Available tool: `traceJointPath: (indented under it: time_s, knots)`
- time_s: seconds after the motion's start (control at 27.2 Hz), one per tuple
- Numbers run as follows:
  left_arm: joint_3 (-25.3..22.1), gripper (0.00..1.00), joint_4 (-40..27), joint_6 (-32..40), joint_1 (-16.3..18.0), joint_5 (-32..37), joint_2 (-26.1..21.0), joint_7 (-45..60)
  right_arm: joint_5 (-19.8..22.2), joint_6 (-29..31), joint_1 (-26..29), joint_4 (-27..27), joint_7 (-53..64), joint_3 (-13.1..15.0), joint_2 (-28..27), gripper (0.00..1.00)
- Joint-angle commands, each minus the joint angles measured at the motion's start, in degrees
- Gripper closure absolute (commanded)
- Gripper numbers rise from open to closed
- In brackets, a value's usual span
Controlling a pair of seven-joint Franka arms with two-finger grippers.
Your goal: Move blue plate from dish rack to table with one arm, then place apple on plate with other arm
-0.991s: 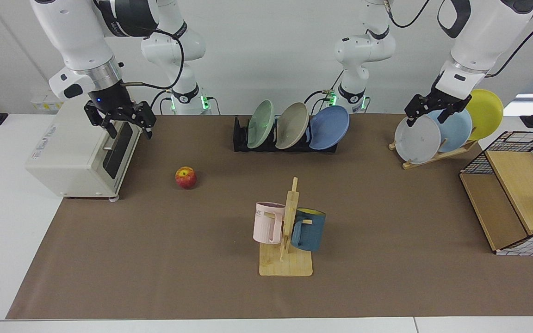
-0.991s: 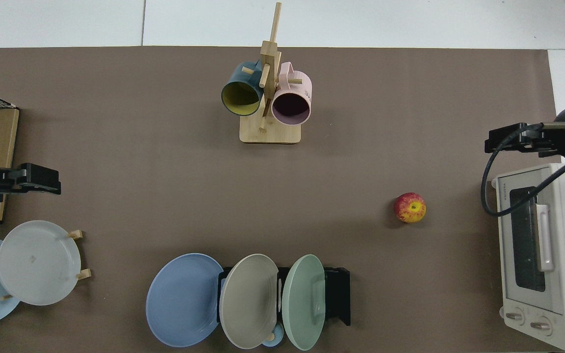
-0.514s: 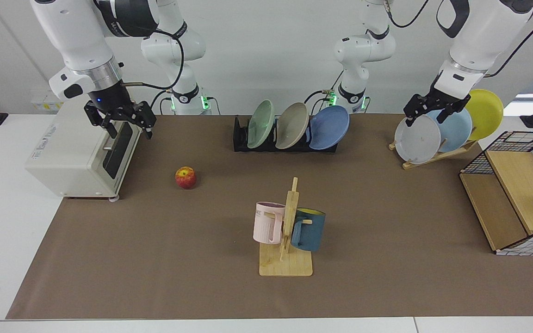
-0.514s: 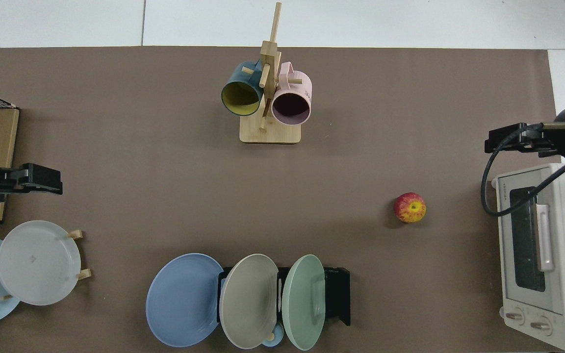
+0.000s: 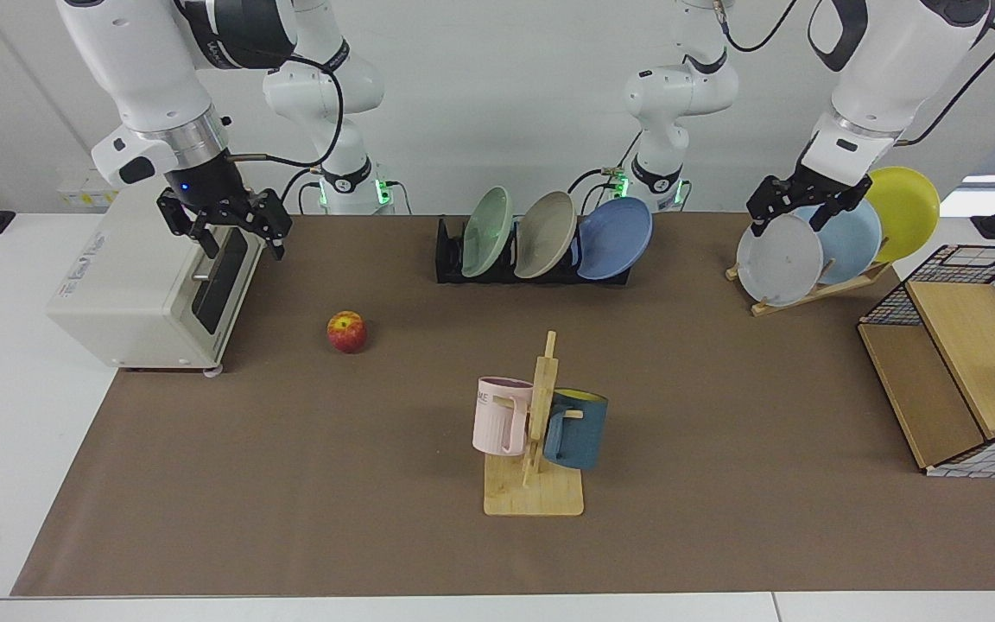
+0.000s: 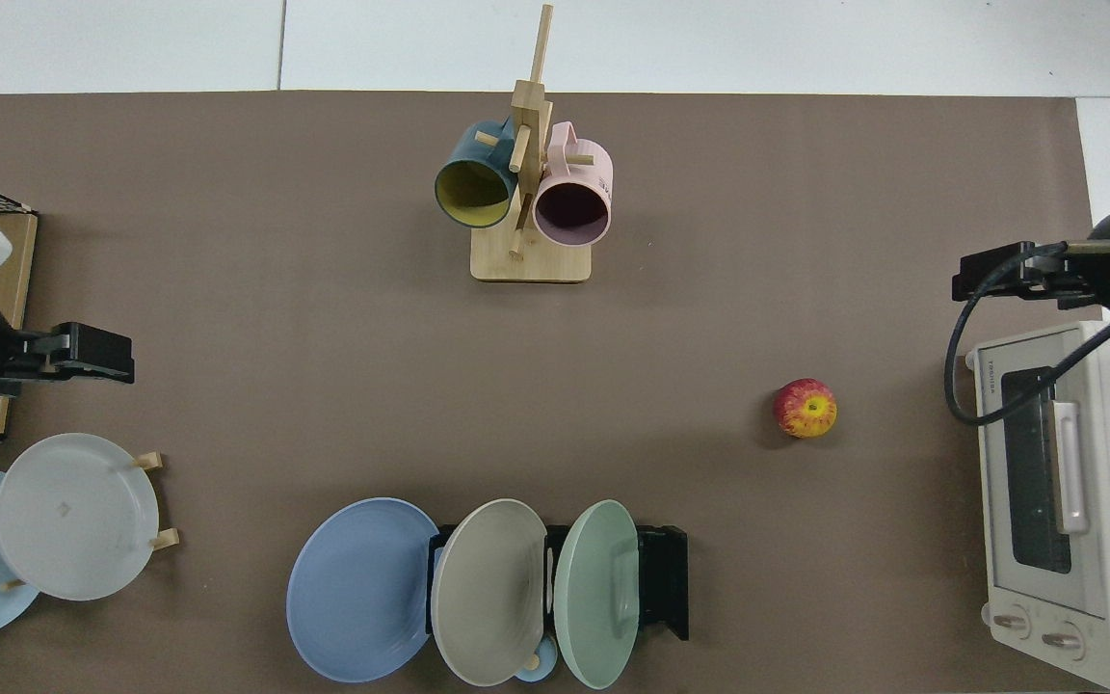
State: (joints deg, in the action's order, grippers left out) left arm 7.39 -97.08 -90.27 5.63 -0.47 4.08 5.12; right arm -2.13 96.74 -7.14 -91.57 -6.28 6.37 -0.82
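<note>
Both grippers spread, empty. Left gripper point(image 5: 795, 205) hovers near the grey plate point(image 5: 778, 260), apparently clear; risk: wrong pick. Blue plate point(image 5: 615, 238) sits racked. Right gripper point(image 5: 225, 226) waits.

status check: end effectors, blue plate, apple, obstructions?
Left end effector open, above grey plate. Right end effector open by toaster oven. Blue plate racked; apple on mat. No obstructions.

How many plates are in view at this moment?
6. Three lean in the dish rack: green plate, beige plate, blue plate. Three on the wooden stand: grey plate, pale blue plate, yellow plate. Others may be hidden.
</note>
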Motion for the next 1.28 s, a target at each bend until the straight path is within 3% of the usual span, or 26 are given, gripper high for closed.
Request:
traceJointPath:
  time_s: [0.0,0.11,0.29,0.59,0.7,0.84,1.25]
  knots:
    - [0.3,0.00,-0.6,0.4,0.3,-0.8,0.5,0.2,-0.8,1.3,0.5,-1.3,-1.2,-0.3,0.8,0.00]
    - [1.0,0.00,-1.8,2.1,-0.3,-0.5,1.6,1.4,-0.8,1.3,0.5,-1.3,-1.2,-0.4,0.8,0.00]
    - [4.9,0.00,-11.4,0.3,-1.5,2.2,8.2,4.5,-0.8,1.3,0.5,-1.3,-1.2,-0.3,0.8,0.00]
    - [16.6,0.00,-27.2,-7.5,-1.6,3.5,16.4,17.5,-0.8,1.3,0.5,-1.3,-1.2,-0.3,0.8,0.00]
    - [17.4,0.00,-30.7,-7.2,-2.3,3.4,19.0,17.7,-0.8,1.3,0.5,-1.3,-1.2,-0.3,0.8,0.00]
    - [19.7,0.00,-36.5,-8.9,-5.9,3.5,20.4,20.7,-0.8,1.3,0.5,-1.3,-1.2,-0.3,0.8,0.00]
    - [21.6,0.00,-44.7,-11.0,-6.2,1.9,23.0,21.8,-0.9,1.3,-1.3,-2.7,-0.6,-0.6,1.0,0.00]
